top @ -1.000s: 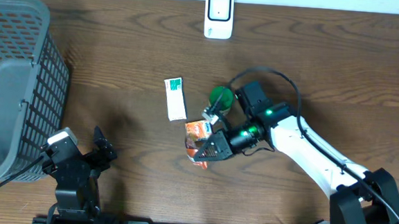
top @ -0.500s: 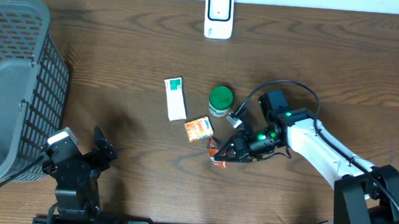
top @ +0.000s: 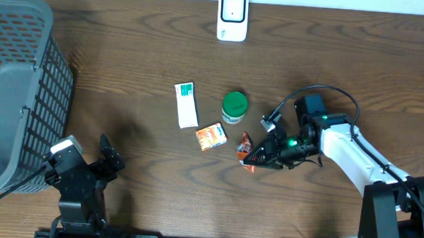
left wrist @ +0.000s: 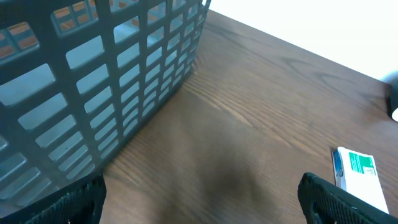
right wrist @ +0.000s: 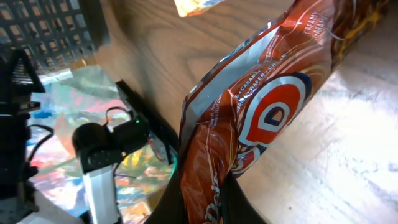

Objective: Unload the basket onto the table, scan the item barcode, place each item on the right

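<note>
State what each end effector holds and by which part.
Right end effector pinches the red caramel wafer wrapper by one end; left end effector is open, holding nothing.

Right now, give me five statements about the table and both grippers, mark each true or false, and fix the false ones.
1. The right gripper is shut on the red snack wrapper. True.
2. The left gripper holds the white-and-green box. False: it is open and empty, and the box lies on the table.
3. The green-lidded jar stands inside the basket. False: it stands on the table, beside the box.
4. The white scanner stands at the far edge of the table, apart from the items. True.
5. The small orange pack lies on the table, not gripped. True.
</note>
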